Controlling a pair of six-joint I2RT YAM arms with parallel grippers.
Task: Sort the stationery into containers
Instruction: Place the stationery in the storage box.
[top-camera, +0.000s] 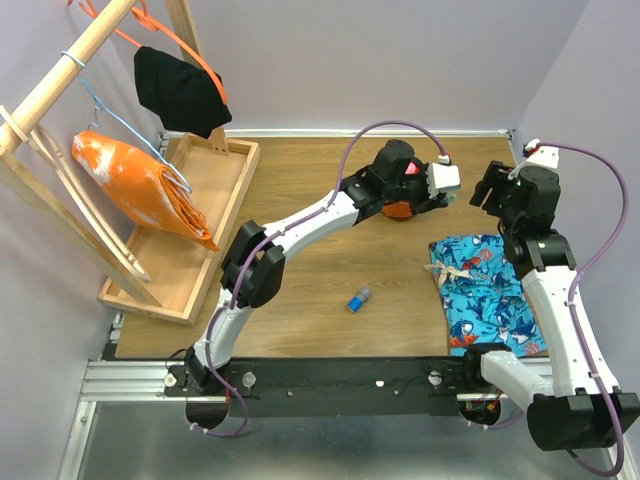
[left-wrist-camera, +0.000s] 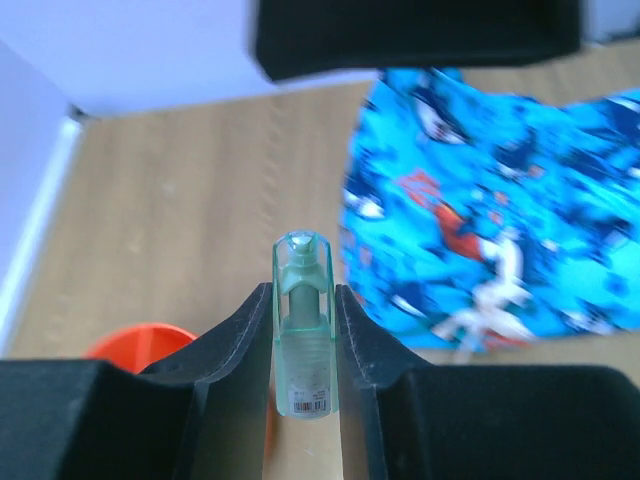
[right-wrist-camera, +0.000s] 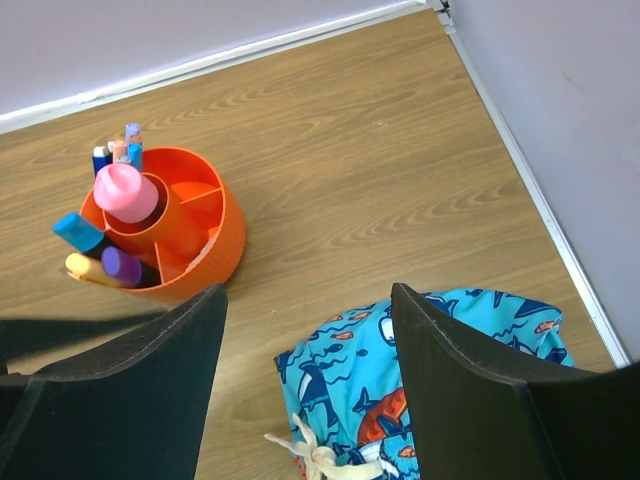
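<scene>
Starting from the left, a wooden tray (top-camera: 215, 215) sits at nine o'clock on the table, beneath a rack hung with orange and black cloths. The left gripper (left-wrist-camera: 303, 300) is stretched out to about one o'clock and is clamped on a green marker (left-wrist-camera: 303, 345), cap pointing forward between its fingers, just beside the orange pot (right-wrist-camera: 222, 238). I'd guess it means to drop the marker in with the rest. The pot holds pink, blue, purple and yellow markers and a few pens, spread across its compartments. One blue marker (top-camera: 358, 300) lies alone at six o'clock, near the arm bases, not yet sorted. Shark-print shorts (top-camera: 485, 290) lie at four o'clock. The right gripper (right-wrist-camera: 305, 300) hovers at two o'clock, jaws apart and empty, seemingly out of the left arm's way.
</scene>
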